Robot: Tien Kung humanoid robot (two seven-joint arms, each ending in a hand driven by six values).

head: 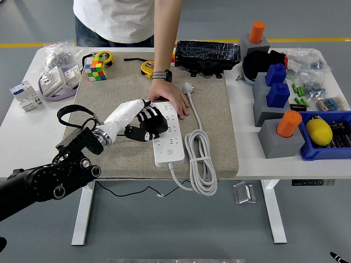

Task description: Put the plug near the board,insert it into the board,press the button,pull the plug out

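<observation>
white board: one power strip on beige mat, white desk
plug: two, one in left hand, one beside person's hand resting on strip's far end
left hand: fingers curled over strip, holding plug with black cable
cubes: two
floor: grey

A white power strip is laid lengthwise on a beige mat on the white counter. The left hand is placed over the strip's left upper part, fingers curled around a plug with a black cable. A person's hand is pressed flat on the strip's far end. The white plug is seen lying just beside that hand, unplugged, with its cable coiled right of the strip. Rubik's cubes, a tape measure and a blue bin are seen around.
</observation>
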